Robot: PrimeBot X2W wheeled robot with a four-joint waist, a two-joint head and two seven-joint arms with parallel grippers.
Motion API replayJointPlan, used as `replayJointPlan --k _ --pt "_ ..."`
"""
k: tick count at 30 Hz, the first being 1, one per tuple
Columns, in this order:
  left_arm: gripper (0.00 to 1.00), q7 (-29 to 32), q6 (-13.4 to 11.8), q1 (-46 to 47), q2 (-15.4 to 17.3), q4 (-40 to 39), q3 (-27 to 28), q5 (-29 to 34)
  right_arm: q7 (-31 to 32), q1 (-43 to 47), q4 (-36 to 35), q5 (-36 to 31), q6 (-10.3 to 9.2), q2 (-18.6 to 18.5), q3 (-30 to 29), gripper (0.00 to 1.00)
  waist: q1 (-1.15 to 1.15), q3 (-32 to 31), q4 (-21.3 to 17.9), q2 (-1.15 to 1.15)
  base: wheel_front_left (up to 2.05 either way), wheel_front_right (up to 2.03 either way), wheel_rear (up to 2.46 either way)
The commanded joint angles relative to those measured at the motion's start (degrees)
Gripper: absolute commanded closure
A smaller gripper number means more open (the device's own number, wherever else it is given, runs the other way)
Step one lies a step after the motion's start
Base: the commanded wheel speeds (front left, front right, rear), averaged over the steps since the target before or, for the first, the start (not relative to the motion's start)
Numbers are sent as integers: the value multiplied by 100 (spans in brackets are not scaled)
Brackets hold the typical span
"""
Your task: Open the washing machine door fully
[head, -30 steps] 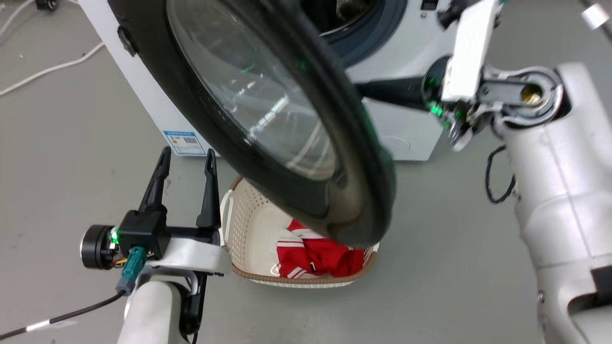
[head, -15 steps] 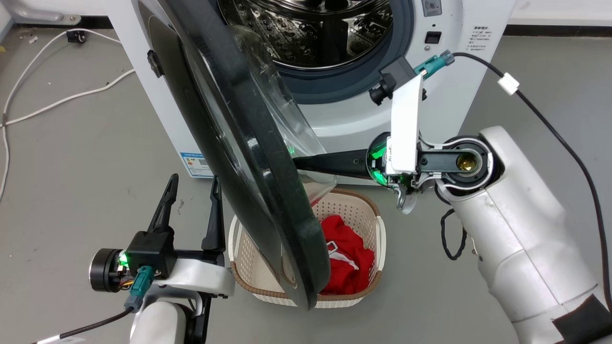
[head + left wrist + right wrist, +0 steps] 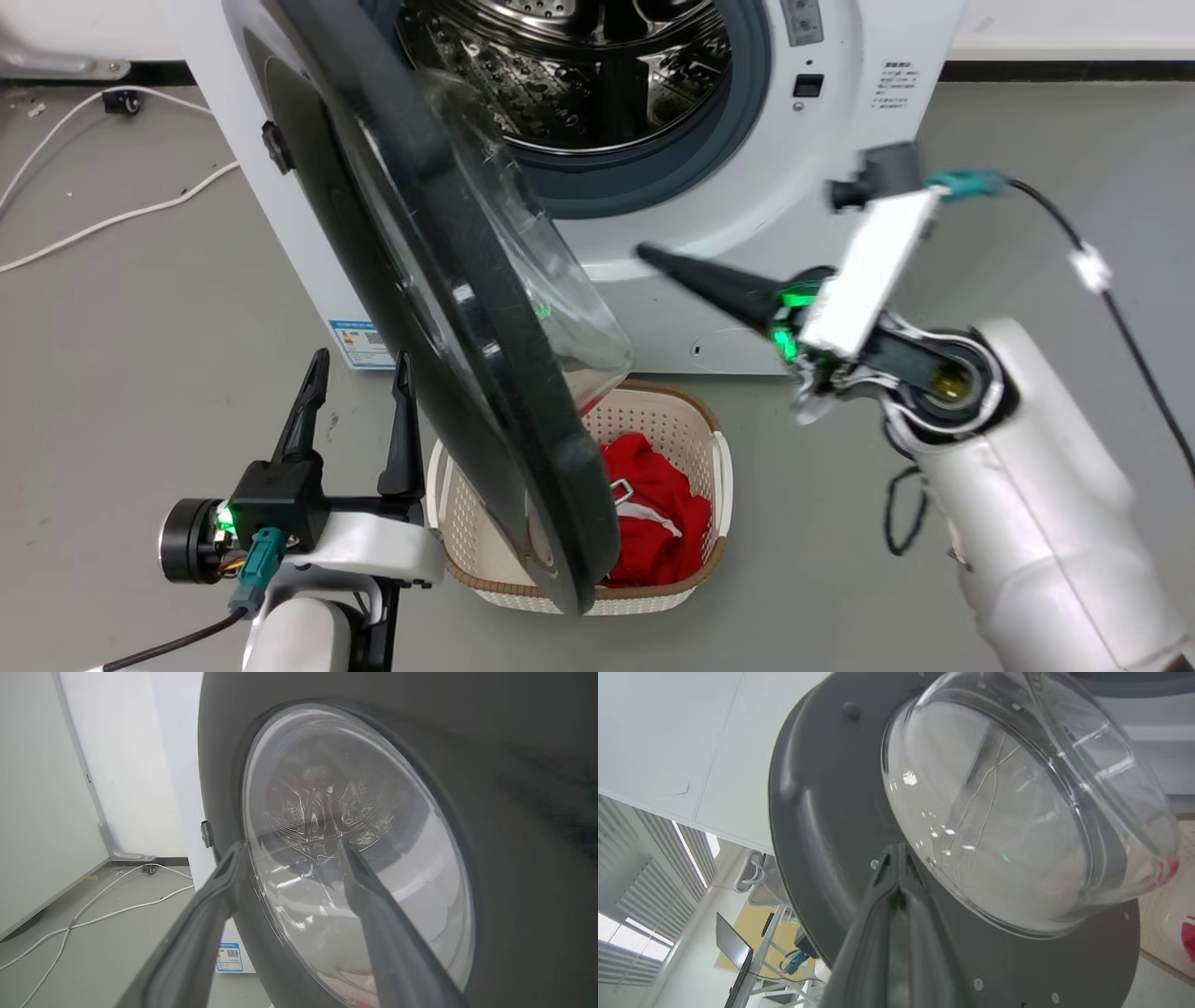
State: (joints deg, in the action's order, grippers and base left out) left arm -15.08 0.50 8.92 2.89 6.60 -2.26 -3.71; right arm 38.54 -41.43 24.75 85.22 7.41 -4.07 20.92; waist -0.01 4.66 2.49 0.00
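Shows the washing machine door swung well out from the washing machine, hinged at the robot's left and turned almost edge-on to the head camera. Leaves the perforated steel drum and its grey-blue gasket in plain sight. Hangs with its lower edge over a cream laundry basket on the grey floor, a red garment inside. Bulges on the inner face with a clear glass bowl.

Finds the left gripper low at the robot's left, just beside the door's outer face, fingers upright and spread wide, nothing between them; contact with the door cannot be told. Finds the right gripper on the door's inner side, before the machine's white front, fingers pressed together into one point, nothing held, tip aimed toward the bowl and apart from it.

Adds a blue label sticker low on the machine and white cables across the floor at far left.
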Motion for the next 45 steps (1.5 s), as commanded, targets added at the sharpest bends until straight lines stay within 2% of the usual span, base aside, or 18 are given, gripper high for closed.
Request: replayJointPlan --k 1,2,3,4,9,17,23,26,29,32,34,38,45 --pt "0 -13 -5 -66 -2 -2 22 14 -233 167 -55 -35 14 -56 -140 98 1 -32 -35 0 0 0 0" --pt "0 -13 1 -77 -2 2 37 32 -467 271 -95 -78 14 -73 -258 60 1 -50 -56 0 0 0 0" --pt "0 -13 7 -95 -3 12 48 46 -765 372 -117 -156 14 -109 -395 17 1 -75 -74 0 0 0 0" --pt "0 -13 10 -124 -3 18 63 44 -1082 469 -123 -300 14 -169 -508 0 1 -99 -91 0 0 0 0" --pt "0 -13 -2 -213 -2 35 121 30 -2512 1053 -206 -733 14 -196 -1042 0 1 -184 -162 0 0 0 0" --pt "0 -13 34 -282 -2 34 210 86 -4054 2012 -472 -1593 15 -210 -1476 0 1 -209 -250 0 0 0 0" --pt "0 -13 44 -286 -2 25 271 101 -5156 2549 -717 -3193 15 -432 -1738 0 1 -226 -276 0 0 0 0" --pt "0 -13 34 -309 -3 17 290 98 -5333 2776 -983 -4433 15 -475 -2113 0 1 -251 -289 0 0 0 0" --pt "0 -13 30 -320 -2 10 309 102 -5365 3024 -1458 -5790 14 -286 -2542 0 1 -265 -303 0 0 0 0" --pt "0 -13 46 -318 -2 1 339 128 -5368 3259 -2054 -7042 14 -86 -2731 0 1 -269 -324 0 0 0 0" --pt "0 -13 57 -296 -2 1 361 154 -5352 3429 -2347 -7627 7 16 -2731 0 1 -268 -326 0 0 0 0" --pt "0 -13 83 -278 -2 2 401 181 -5206 3702 -2638 -8269 7 110 -2679 0 1 -288 -330 0 0 0 0" --pt "0 -13 118 -293 -2 20 394 210 -5176 4087 -2344 -8112 7 124 -2563 0 1 -327 -287 0 0 0 0"
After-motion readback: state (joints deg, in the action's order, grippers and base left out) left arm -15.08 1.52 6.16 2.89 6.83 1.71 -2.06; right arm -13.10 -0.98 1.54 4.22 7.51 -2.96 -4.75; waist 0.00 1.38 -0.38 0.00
